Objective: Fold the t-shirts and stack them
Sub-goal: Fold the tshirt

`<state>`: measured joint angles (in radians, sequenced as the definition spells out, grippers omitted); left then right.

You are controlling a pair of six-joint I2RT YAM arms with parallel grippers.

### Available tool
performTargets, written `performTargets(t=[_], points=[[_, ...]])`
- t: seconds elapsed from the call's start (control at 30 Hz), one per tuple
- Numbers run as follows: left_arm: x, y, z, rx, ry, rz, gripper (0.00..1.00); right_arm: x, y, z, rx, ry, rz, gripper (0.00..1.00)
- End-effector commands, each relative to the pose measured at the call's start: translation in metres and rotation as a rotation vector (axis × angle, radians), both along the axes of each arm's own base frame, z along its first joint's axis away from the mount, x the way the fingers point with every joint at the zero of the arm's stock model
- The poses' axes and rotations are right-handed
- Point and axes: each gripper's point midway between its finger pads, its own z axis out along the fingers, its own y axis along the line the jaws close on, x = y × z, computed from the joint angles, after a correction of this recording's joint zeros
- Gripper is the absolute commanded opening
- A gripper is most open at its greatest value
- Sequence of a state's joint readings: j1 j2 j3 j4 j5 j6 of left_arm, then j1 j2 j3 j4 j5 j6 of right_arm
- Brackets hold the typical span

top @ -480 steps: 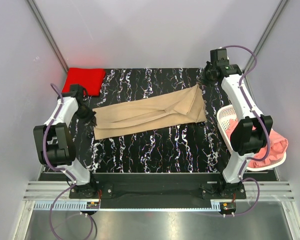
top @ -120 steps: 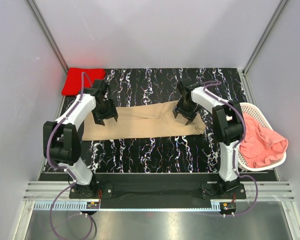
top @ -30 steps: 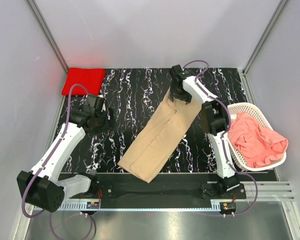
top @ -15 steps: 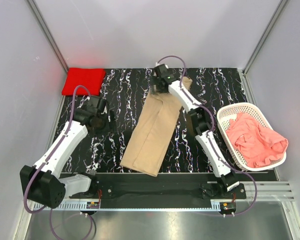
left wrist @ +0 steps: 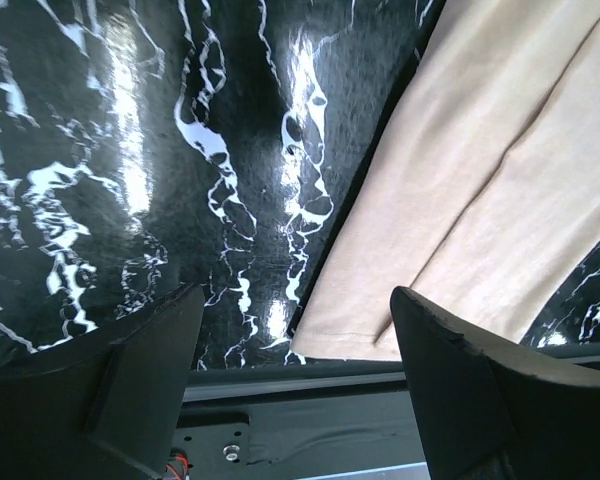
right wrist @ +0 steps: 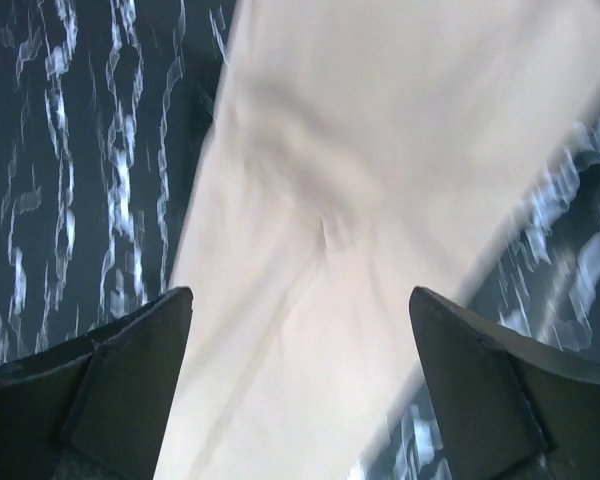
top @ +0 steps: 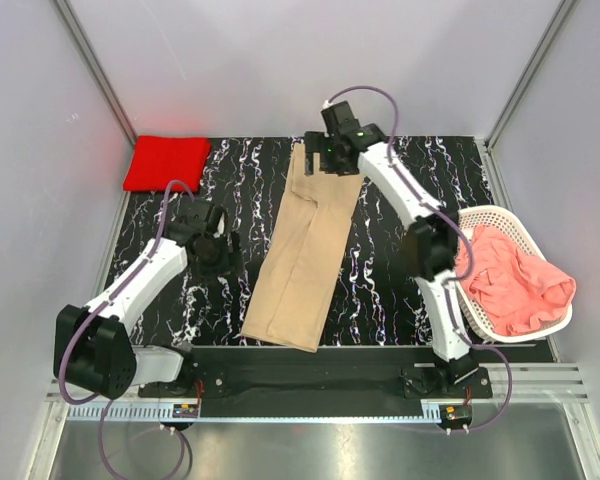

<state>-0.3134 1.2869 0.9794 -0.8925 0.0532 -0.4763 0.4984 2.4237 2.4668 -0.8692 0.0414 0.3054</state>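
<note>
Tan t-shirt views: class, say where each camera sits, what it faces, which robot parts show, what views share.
Top external: above, behind the bases, looking down; left arm, right arm, tan t-shirt.
Left wrist: on left arm, facing shirt's near end; open left gripper.
Right wrist: on right arm, facing its far end; open right gripper.
Shared: the shirt.

The tan t-shirt (top: 305,250) is lying lengthwise down the middle of the table (top: 250,170), leaving bare lanes on both sides. The red t-shirt (top: 166,163) is filling the far-left corner; the basket (top: 485,211) is crowding the right edge.
</note>
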Motion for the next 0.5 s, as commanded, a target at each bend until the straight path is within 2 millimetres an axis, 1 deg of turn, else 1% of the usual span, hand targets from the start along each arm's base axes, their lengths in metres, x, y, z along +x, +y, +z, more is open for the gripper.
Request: performTargets(t=[0.0,0.03,0.07,0.1,0.13,0.17,0.2,0.23,0.27,0.3,0.33,0.37,0.4,0.43,0.47], points=[[-0.011,-0.012,-0.014,-0.054,0.017,-0.042,0.8,-0.099,-0.019,0.052,-0.019,0.139,0.037,0.96],[-0.015,-0.013,-0.018,-0.055,0.023,-0.043,0.8,-0.117,-0.019,0.049,-0.035,0.155,0.054,0.95],[-0.016,-0.013,-0.019,-0.048,0.023,-0.046,0.79,-0.155,-0.028,0.041,-0.062,0.194,0.075,0.94],[-0.015,-0.016,-0.015,-0.049,0.011,-0.053,0.78,-0.182,-0.016,0.039,-0.057,0.208,0.104,0.93],[-0.016,-0.02,-0.013,-0.055,0.01,-0.049,0.78,-0.2,-0.009,0.038,-0.036,0.209,0.126,0.91],[-0.017,-0.02,-0.013,-0.056,0.02,-0.036,0.77,-0.229,-0.016,0.032,-0.036,0.237,0.132,0.89],[-0.02,-0.02,-0.014,-0.057,0.033,-0.02,0.76,-0.249,-0.01,0.029,0.009,0.279,0.119,0.85],[-0.022,-0.022,-0.016,-0.068,0.055,-0.005,0.76,-0.272,-0.001,0.038,0.054,0.272,0.146,0.8],[-0.025,-0.022,-0.019,-0.069,0.073,0.005,0.75,-0.294,-0.007,0.014,0.04,0.343,0.138,0.8],[-0.027,-0.022,-0.021,-0.067,0.088,0.012,0.75,-0.312,0.0,0.007,0.088,0.396,0.12,0.8],[-0.032,-0.021,-0.027,-0.062,0.113,0.028,0.74,-0.322,0.008,0.01,0.141,0.38,0.133,0.8],[-0.034,-0.02,-0.031,-0.06,0.132,0.035,0.74,-0.337,-0.001,-0.016,0.119,0.435,0.109,0.8],[-0.037,-0.021,-0.033,-0.068,0.146,0.039,0.74,-0.344,0.0,-0.021,0.147,0.462,0.076,0.79],[-0.044,-0.021,-0.04,-0.071,0.173,0.048,0.74,-0.342,0.004,-0.022,0.183,0.449,0.067,0.8],[-0.045,-0.022,-0.043,-0.077,0.186,0.05,0.73,-0.348,-0.002,-0.032,0.182,0.464,0.052,0.79]])
